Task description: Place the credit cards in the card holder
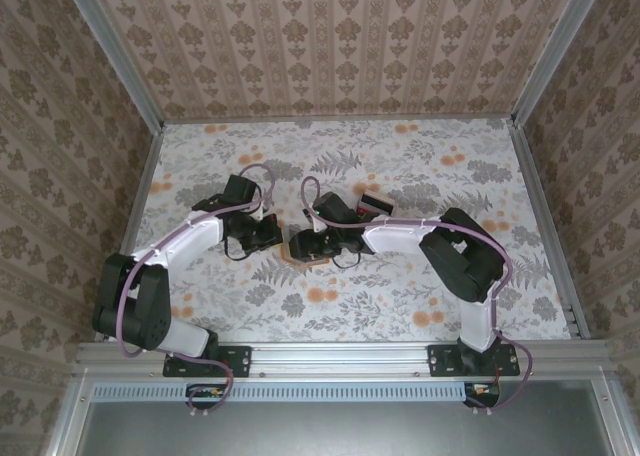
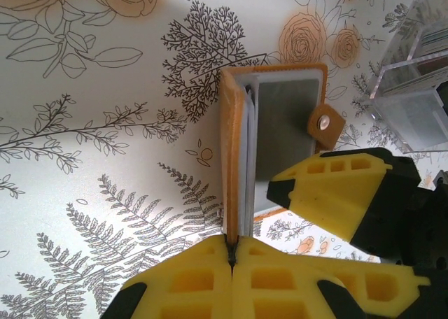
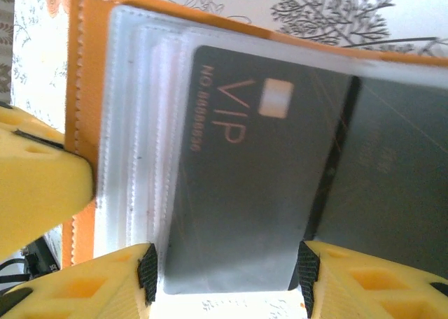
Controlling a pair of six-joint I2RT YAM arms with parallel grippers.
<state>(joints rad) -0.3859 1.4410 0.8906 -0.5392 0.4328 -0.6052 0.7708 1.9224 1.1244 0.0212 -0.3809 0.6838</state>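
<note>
The orange card holder (image 2: 234, 123) lies open on the flowered table, its grey inside and snap tab facing up. My left gripper (image 2: 231, 252) is shut on the edge of its raised orange cover. A black credit card (image 3: 245, 172) marked VIP sits partly inside one of the clear sleeves of the card holder (image 3: 84, 67). My right gripper (image 3: 225, 273) is open and straddles the card's near end, with a thin gap beside the left pad. From above, the left gripper (image 1: 270, 234) and right gripper (image 1: 318, 244) meet over the holder (image 1: 308, 256) at mid-table.
A clear slotted rack (image 2: 413, 74) stands just right of the holder, close behind my right gripper's yellow finger (image 2: 329, 193). Seen from above, the rack (image 1: 372, 204) is behind the right arm. Patterned walls close in the table on three sides.
</note>
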